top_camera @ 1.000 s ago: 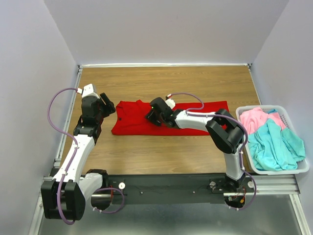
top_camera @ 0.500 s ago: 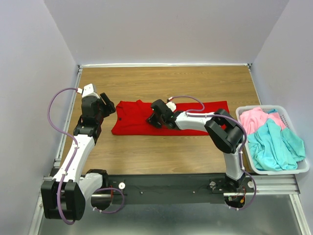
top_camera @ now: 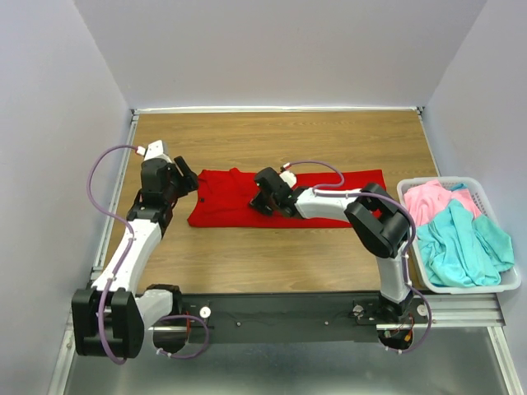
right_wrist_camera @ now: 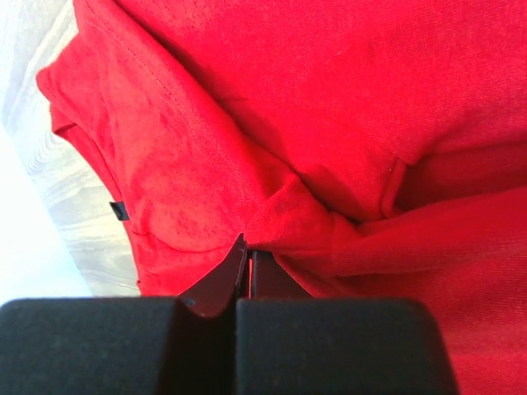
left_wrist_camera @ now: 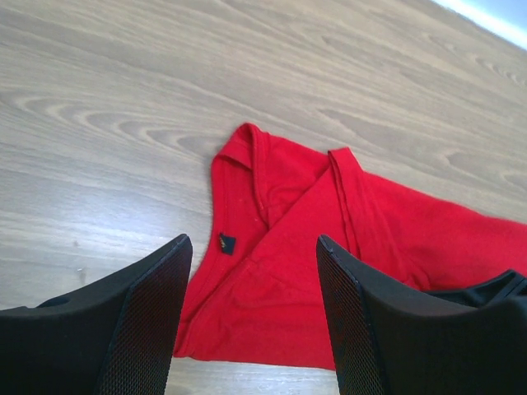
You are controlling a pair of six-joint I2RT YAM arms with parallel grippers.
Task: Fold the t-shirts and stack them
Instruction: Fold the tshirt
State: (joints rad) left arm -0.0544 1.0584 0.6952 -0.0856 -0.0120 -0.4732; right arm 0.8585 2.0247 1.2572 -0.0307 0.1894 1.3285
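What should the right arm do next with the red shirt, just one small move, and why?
Probably lift the right gripper slightly, raising the pinched cloth to start a fold: its jaws are shut on a bunch of the red shirt, while the left gripper hangs open beside the collar.

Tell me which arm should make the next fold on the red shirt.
Right, probably. The right hand is shut, pinching a bunched ridge of the red shirt near its middle, so it can lift and fold at once. The left hand hovers open by the collar end, holding nothing.
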